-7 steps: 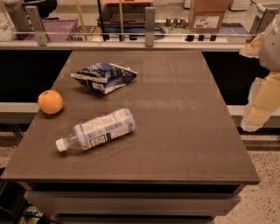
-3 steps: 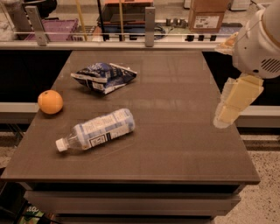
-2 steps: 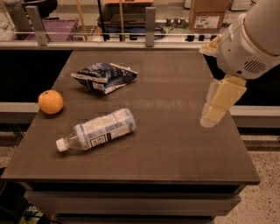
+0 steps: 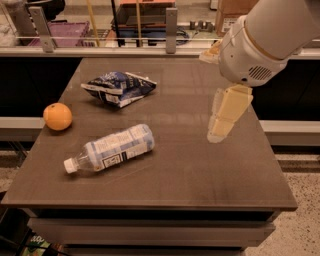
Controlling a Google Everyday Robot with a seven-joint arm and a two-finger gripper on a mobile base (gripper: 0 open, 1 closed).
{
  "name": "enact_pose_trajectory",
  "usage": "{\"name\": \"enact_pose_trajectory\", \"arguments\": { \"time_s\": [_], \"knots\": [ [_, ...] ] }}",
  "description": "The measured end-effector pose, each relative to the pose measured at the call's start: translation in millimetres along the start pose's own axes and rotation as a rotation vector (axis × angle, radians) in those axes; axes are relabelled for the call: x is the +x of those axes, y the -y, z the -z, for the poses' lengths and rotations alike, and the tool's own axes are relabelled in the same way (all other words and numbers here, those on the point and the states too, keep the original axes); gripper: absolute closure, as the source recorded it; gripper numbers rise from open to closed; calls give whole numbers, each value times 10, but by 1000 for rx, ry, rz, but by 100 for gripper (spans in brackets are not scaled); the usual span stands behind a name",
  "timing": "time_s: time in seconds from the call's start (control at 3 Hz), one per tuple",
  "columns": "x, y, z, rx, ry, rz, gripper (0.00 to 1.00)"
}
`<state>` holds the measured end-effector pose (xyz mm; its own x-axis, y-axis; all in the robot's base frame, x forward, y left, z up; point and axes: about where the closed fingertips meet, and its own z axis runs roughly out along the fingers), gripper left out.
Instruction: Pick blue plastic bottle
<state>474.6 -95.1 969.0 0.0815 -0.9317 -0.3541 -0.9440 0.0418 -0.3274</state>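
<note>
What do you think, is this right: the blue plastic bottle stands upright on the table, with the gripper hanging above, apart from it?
No. The camera view shows the blue plastic bottle lying on its side, not upright. The rest holds: it is on the table, and the gripper hangs above the table, apart from it.

This is looking like a lab or office workspace, not a home. The tool (image 4: 222, 125) is hanging over a dark brown surface (image 4: 200, 170). Behind it, a low rail (image 4: 125, 50) on metal posts (image 4: 171, 30) is fencing off a purple crate (image 4: 70, 32) far to its left and a cardboard box (image 4: 232, 12). Speckled flooring (image 4: 300, 200) is showing to its lower right.
</note>
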Motion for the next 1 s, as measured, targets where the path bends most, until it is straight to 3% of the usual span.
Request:
{"name": "enact_pose_trajectory", "arguments": {
  "time_s": [0.33, 1.0],
  "knots": [
    [-296, 19, -237, -7, -10, 66, 0],
    [-343, 18, -245, -19, -25, 77, 0]
  ]
}}
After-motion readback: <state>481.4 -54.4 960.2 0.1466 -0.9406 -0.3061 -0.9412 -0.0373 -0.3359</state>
